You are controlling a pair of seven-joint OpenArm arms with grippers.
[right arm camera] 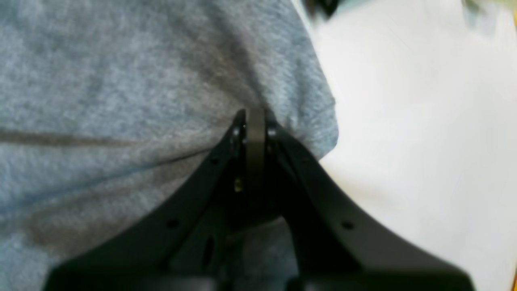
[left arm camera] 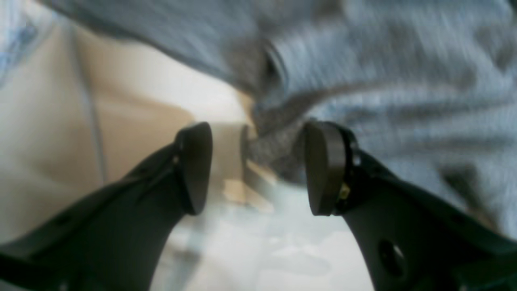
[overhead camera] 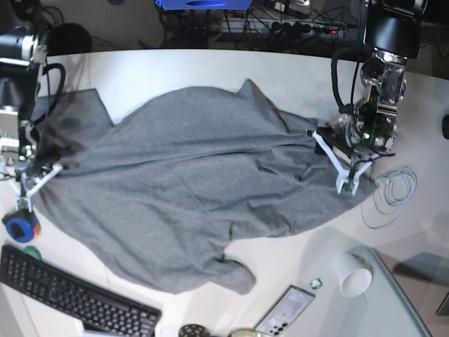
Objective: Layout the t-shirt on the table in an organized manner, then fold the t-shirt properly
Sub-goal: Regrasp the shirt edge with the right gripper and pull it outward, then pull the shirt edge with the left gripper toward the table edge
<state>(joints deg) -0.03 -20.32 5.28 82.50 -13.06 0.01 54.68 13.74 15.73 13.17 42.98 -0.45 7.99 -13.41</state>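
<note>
The t-shirt [overhead camera: 189, 189] lies spread but rumpled across the middle of the table [overhead camera: 210, 67], its long axis running between the two arms. The right gripper [right arm camera: 255, 121] sits at the shirt end by the table's left edge in the base view, jaws pressed together on a fold of cloth. The left gripper [left arm camera: 258, 167] is at the opposite end, jaws apart, with a bunched hem just ahead between the pads and not yet clamped.
</note>
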